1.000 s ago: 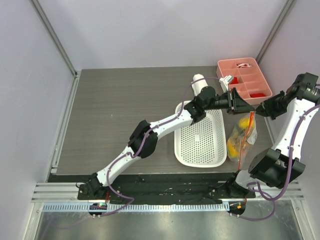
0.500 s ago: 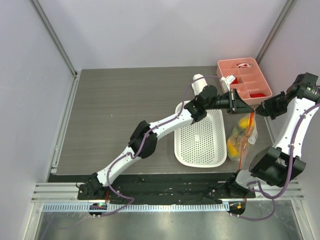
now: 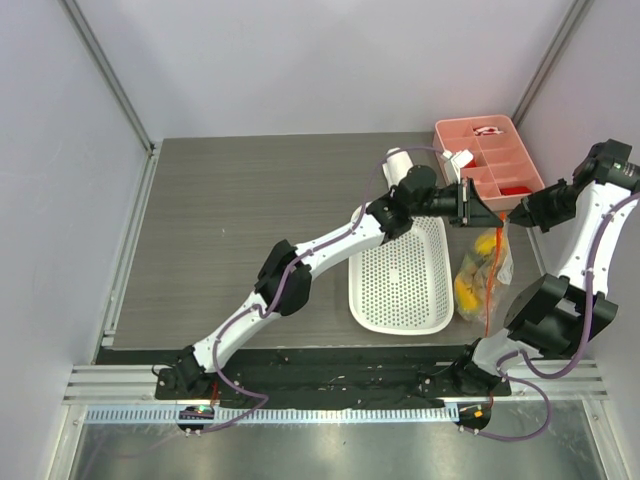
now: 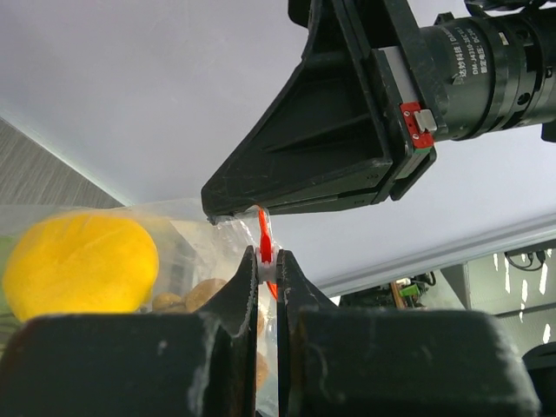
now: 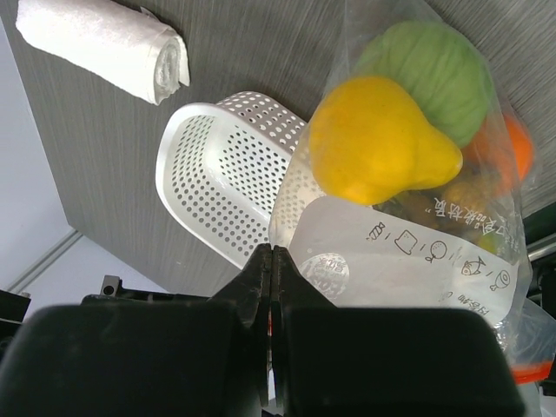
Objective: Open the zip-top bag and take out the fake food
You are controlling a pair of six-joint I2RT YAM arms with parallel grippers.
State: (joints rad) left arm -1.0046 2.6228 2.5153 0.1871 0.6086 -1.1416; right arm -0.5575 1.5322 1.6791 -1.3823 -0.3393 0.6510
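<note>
The zip-top bag [image 3: 480, 272] hangs by its top between my two grippers, right of the white basket. It holds the fake food: a yellow fruit [image 5: 379, 144], a green fruit [image 5: 434, 62], an orange [image 5: 519, 149], and in the left wrist view a lemon [image 4: 80, 262] and brown grapes [image 4: 201, 294]. My left gripper [image 3: 496, 214] [image 4: 268, 258] is shut on the white slider of the orange-red zip strip [image 4: 263, 233]. My right gripper [image 3: 513, 214] [image 5: 272, 250] is shut on the bag's top edge, tip to tip with the left one; it also shows in the left wrist view [image 4: 233, 212].
The white perforated basket [image 3: 400, 300] lies under the left forearm. The pink compartment tray [image 3: 500, 165] stands at the back right, close behind the grippers. A white rolled towel [image 3: 398, 160] [image 5: 104, 43] lies behind the basket. The right wall is near the right arm.
Both grippers have shifted slightly, still holding the bag's top between them. The right wrist has shifted a little.
</note>
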